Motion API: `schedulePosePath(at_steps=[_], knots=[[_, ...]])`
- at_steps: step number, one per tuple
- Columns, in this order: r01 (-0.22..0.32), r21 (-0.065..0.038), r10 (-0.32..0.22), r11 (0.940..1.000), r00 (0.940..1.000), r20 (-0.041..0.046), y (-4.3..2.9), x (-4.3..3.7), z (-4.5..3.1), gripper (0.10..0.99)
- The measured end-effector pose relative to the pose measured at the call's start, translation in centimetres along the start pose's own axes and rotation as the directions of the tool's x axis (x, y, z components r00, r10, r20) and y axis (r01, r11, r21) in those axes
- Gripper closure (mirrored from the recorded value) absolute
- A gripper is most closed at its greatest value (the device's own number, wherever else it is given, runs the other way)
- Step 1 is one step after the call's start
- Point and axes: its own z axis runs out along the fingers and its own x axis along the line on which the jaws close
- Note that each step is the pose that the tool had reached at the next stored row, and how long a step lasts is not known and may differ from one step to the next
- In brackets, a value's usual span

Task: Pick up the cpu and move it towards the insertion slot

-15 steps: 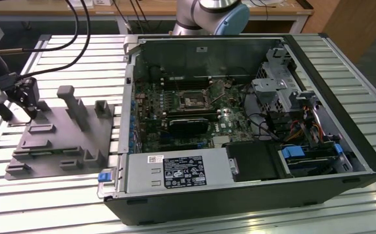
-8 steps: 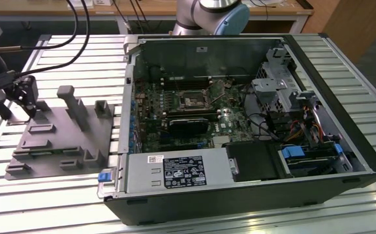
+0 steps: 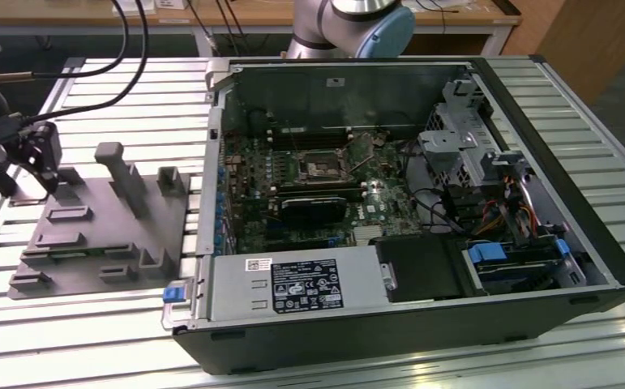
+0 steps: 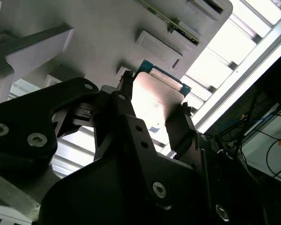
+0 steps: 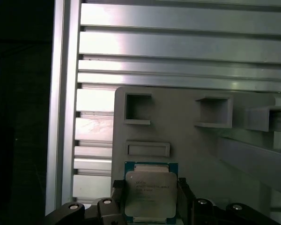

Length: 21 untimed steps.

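Observation:
The cpu (image 5: 150,194) is a flat square chip with a silvery top and a blue-green rim. In both wrist views it sits between my two black fingers, which press on its opposite edges. My gripper (image 5: 151,187) (image 4: 155,93) is shut on the cpu (image 4: 154,101), just over the grey plastic tray (image 5: 187,140). In the exterior view my gripper (image 3: 26,182) hangs over the far corner of the tray (image 3: 85,243), on the exterior view's left. The insertion slot (image 3: 321,168) is the dark square socket on the motherboard inside the open computer case, well off toward the exterior view's right.
The open computer case (image 3: 571,243) stands right of the tray, its wall between them. Inside it are a long black card (image 3: 312,209), a power supply (image 3: 280,285) and loose cables (image 3: 507,211). Upright posts (image 3: 123,174) rise from the tray. The arm's base (image 3: 350,20) stands behind.

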Motion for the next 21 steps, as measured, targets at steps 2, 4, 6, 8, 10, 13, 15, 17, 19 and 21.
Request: schedulePosePath(at_steps=[2, 4, 6, 8, 10, 13, 15, 17, 19, 21], knots=[[0.000, 0.000, 0.000, 1.0000, 1.0000, 0.0001, 0.00, 0.00, -0.12, 0.553], [0.000, 0.000, 0.000, 1.0000, 1.0000, 0.0000, 0.00, 0.00, -0.26, 0.553], [0.000, 0.000, 0.000, 1.0000, 1.0000, 0.0000, 0.01, 0.00, -0.39, 0.553], [0.000, 0.000, 0.000, 1.0000, 1.0000, 0.0000, 0.01, 0.00, -0.51, 0.553], [0.000, 0.000, 0.000, 1.0000, 1.0000, 0.0000, 0.01, 0.00, -0.63, 0.553], [0.000, 0.000, 0.000, 1.0000, 1.0000, 0.0001, 0.02, 0.00, -0.83, 0.553], [0.000, 0.000, 0.000, 1.0000, 1.0000, 0.0000, 0.03, 0.00, -0.97, 0.553], [0.000, 0.000, 0.000, 1.0000, 1.0000, 0.0000, 0.03, 0.00, -1.10, 0.553], [0.000, 0.000, 0.000, 1.0000, 1.0000, 0.0000, 0.03, 0.00, -1.22, 0.553], [0.000, 0.000, 0.000, 1.0000, 1.0000, 0.0000, 0.04, 0.00, -1.33, 0.553]])
